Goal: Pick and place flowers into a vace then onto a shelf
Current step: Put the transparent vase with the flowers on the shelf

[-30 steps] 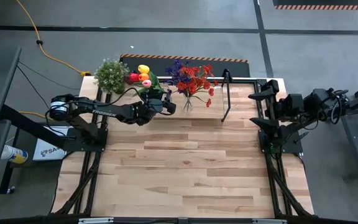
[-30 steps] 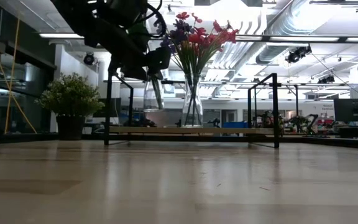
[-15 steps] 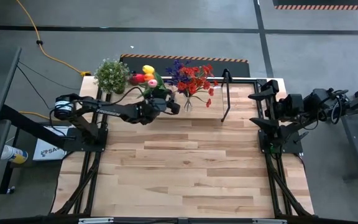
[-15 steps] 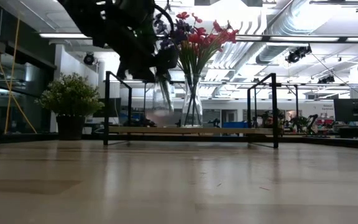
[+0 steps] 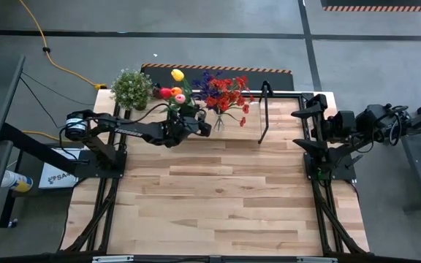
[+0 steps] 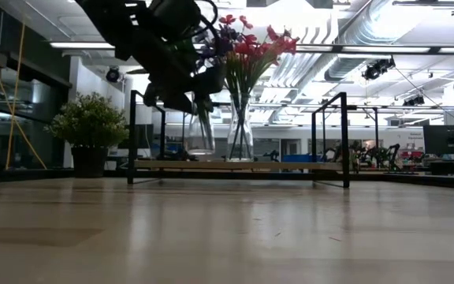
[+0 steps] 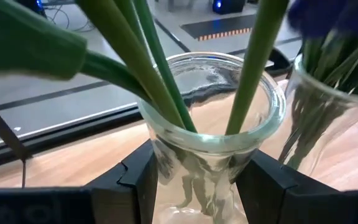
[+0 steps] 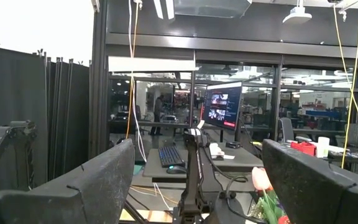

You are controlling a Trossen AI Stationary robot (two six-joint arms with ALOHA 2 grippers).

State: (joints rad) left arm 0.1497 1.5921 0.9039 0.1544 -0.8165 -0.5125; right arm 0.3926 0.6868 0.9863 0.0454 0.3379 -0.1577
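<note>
Front and middle of the tabletop (image 5: pixel 218 197) are wide open, easy passage. The far edge at 12 o'clock is crowded: potted plant (image 5: pixel 131 88) toward 11, a glass vase (image 7: pixel 211 124) of tulips pinched in the left gripper (image 5: pixel 199 124), close beside a second vase (image 6: pixel 240 126), then the shelf (image 6: pixel 235 165) with upright black loops (image 5: pixel 264 109).

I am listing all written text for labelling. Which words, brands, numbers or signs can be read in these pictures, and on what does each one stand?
"SA": start of a cut-off word on the white box left of the table.
Print on the left arm: too small to read.
Monitor in the room: too blurred to read.
Nothing else bears text.
</note>
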